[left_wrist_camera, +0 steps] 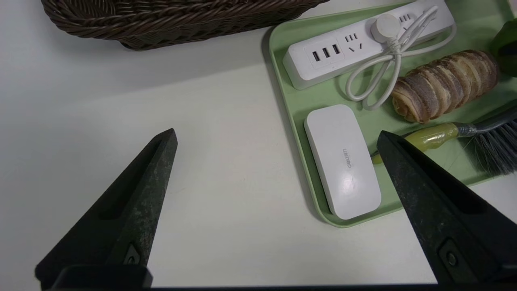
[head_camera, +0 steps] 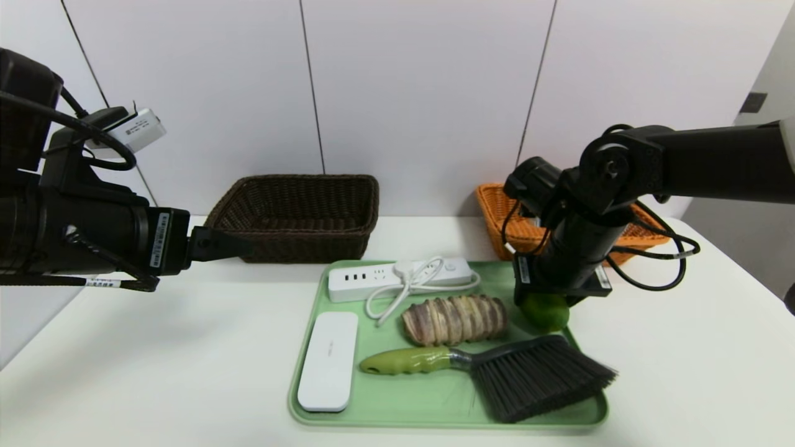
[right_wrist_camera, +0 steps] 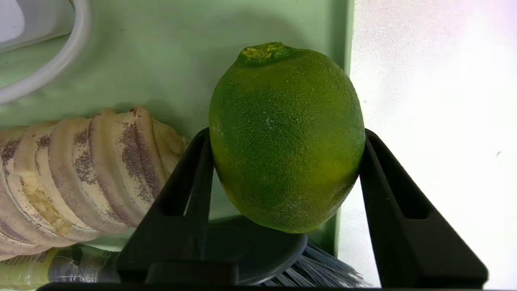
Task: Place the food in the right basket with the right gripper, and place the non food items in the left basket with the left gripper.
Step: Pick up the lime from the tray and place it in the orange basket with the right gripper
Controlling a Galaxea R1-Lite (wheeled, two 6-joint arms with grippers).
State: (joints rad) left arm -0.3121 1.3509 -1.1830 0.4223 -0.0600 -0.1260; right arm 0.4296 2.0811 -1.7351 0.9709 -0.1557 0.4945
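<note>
Clamping the lime [head_camera: 545,312] in the right gripper [right_wrist_camera: 287,139] at the tray's [head_camera: 397,397] right side, just right of the roll [head_camera: 455,320]. Holding the left gripper [left_wrist_camera: 278,131] spread wide at left, near the dark basket [head_camera: 298,245].

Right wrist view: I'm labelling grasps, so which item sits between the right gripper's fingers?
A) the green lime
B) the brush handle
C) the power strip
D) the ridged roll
A: the green lime touches both fingers of the right gripper, one on each side.

Two baskets [head_camera: 292,242] — one tray [head_camera: 435,397] — two food items [head_camera: 456,320]
</note>
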